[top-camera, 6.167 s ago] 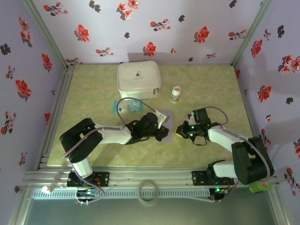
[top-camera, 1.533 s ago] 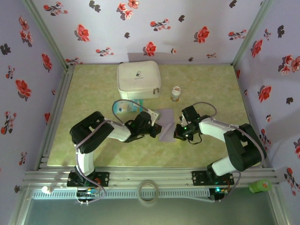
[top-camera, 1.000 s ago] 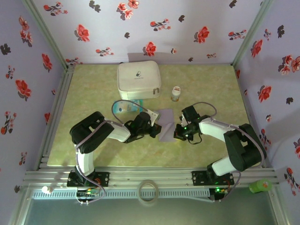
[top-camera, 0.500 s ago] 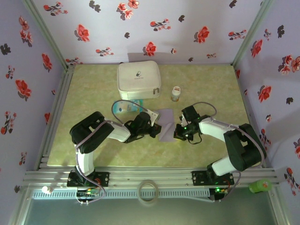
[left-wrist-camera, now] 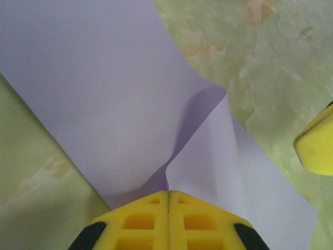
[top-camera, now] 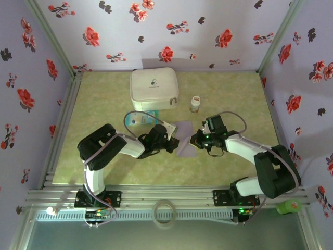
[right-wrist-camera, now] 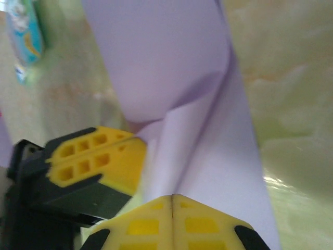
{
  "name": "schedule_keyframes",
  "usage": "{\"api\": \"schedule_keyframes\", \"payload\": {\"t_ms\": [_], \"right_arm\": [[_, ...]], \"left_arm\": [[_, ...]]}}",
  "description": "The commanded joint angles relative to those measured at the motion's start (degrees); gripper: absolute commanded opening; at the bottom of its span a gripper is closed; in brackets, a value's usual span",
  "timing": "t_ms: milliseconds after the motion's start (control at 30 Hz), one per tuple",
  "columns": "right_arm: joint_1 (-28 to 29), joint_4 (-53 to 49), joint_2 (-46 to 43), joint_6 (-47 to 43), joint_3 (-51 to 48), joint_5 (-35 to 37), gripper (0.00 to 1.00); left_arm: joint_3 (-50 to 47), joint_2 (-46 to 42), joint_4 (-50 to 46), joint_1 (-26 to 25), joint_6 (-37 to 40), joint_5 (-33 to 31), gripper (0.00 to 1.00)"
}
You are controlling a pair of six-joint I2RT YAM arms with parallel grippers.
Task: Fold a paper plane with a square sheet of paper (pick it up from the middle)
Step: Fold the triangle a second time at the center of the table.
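Square sheet of paper (top-camera: pixel 183 139) pinched in left claw (left-wrist-camera: pixel 167 195); right claw (right-wrist-camera: pixel 172 200) closed over it; teal packet (top-camera: pixel 141 119) nearby.

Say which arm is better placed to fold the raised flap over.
Left, probably: the left gripper is shut on the raised flap of the paper; the right gripper sits shut beside it.

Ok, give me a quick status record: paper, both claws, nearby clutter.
paper: square sheet of paper flat on the table, partly folded, one flap raised
left claw: shut, tips at the flap's base
right claw: shut, tips at the sheet's right side
pinched or pressed: cannot tell
behind: white zip case, small bottle, teal packet
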Motion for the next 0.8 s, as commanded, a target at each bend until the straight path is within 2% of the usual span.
{"api": "schedule_keyframes", "payload": {"t_ms": [0, 767], "right_arm": [[-0.24, 10.33, 1.71, 8.49, -1.4, -3.68, 0.0], [1.78, 15.75, 11.46, 10.38, 1.08, -6.06, 0.0]], "left_arm": [[-0.51, 1.04, 0.06, 0.65, -0.55, -0.79, 0.03], [-0.1, 1.52, -0.28, 0.9, -0.61, -0.35, 0.02]]}}
